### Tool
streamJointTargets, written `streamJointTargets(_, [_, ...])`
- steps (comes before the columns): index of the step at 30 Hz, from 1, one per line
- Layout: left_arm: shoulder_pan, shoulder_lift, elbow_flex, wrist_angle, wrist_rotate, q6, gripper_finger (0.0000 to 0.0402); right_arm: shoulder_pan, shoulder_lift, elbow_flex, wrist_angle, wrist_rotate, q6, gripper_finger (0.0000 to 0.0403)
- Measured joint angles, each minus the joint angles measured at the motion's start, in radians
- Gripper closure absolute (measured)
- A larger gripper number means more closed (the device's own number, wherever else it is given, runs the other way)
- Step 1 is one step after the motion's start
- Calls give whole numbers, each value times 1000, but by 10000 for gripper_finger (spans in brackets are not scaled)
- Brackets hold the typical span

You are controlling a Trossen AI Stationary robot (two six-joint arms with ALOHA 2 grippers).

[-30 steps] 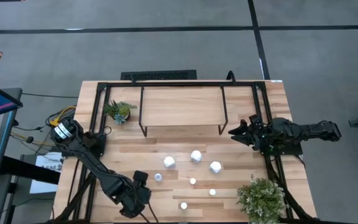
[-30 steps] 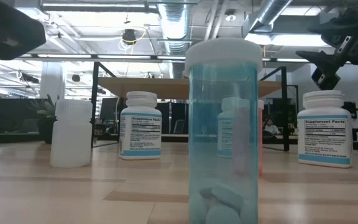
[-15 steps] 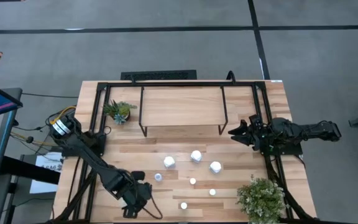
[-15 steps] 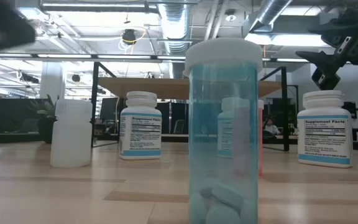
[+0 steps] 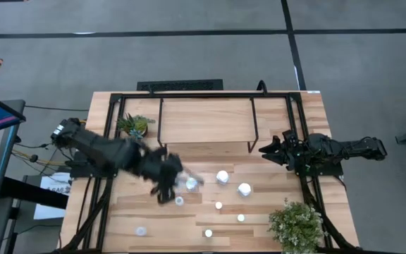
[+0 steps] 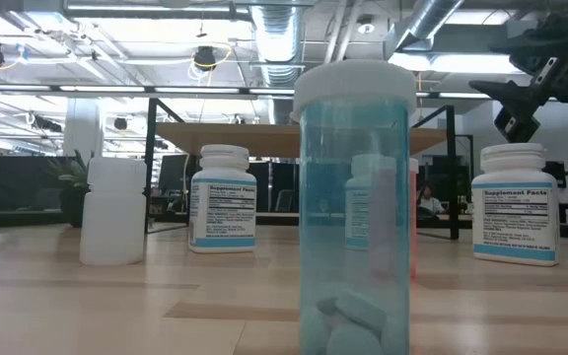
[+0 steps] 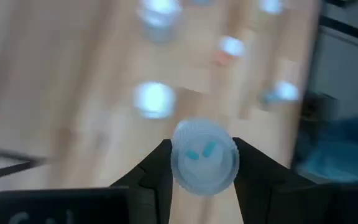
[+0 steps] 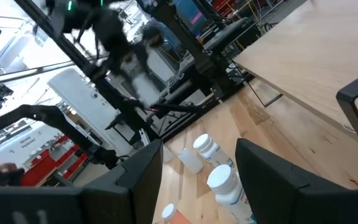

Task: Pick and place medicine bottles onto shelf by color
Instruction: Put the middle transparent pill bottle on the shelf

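Fingers [image 7: 157, 171] of the left gripper [image 5: 166, 185] are clamping a clear, whitish bottle [image 7: 204, 157] above mid-table. Right gripper [image 5: 268, 150], fingers parted, is waiting at the table's [image 5: 210, 212] right edge beside the shelf [image 5: 204, 120].

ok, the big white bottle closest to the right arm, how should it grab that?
Clamp the white bottle across its round body below the cap, coming down from above: it stands upright, clear of its neighbours. The right gripper, open beside the shelf, is nearest; the left gripper holds a small bottle.
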Motion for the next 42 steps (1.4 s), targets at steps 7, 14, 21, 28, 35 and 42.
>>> streamJointTargets(7, [285,1,88,-118,-4,140,299,0,0,0,3,1,0,178])
streamJointTargets(14, [573,3,88,-121,74,417,299,0,0,0,3,2,2,178])
streamJointTargets(21, [809,4,72,-118,172,607,299,0,0,0,3,3,2,178])
streamJointTargets(28, [883,4,-30,-76,198,683,299,0,0,0,3,3,0,178])
streamJointTargets(35, [877,26,-49,-54,165,756,299,0,0,0,4,3,0,178])
streamJointTargets(42, [878,76,-50,-32,155,792,299,0,0,0,5,3,1,178])
